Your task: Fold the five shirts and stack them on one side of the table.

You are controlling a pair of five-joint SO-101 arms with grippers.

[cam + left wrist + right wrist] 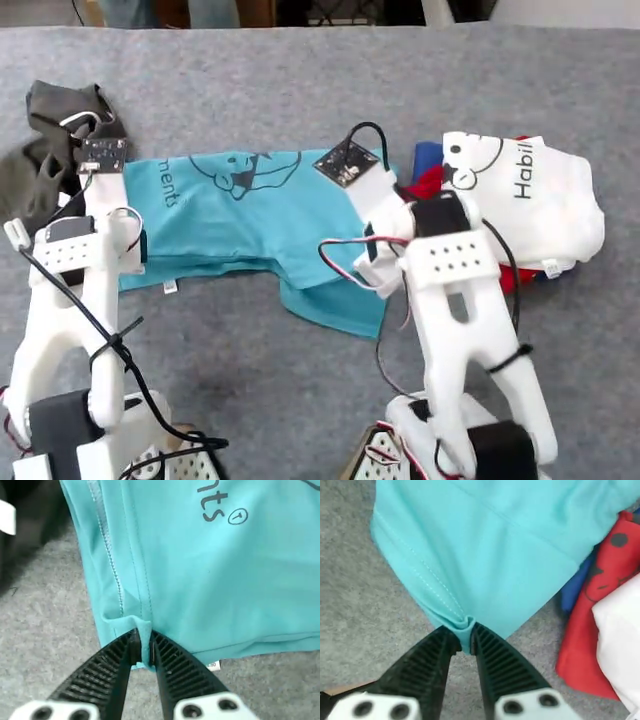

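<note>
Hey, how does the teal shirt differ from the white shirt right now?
The teal shirt lies spread across mid-table; the white shirt sits bunched at one side. The left gripper and right gripper each pinch the teal shirt's edge; neither touches the white shirt. The teal shirt rests on the grey table, the white shirt on a red garment and a blue garment. Both carry dark print.

Bright, even light falls from above on the table [300, 90]; shadows on it are soft and short; the white shirt [545, 205] glares, nearly washed out; in the left wrist view the teal shirt [210, 580] is well lit, a dark patch beside it; in the right wrist view faint shadow edges its fold.
</note>
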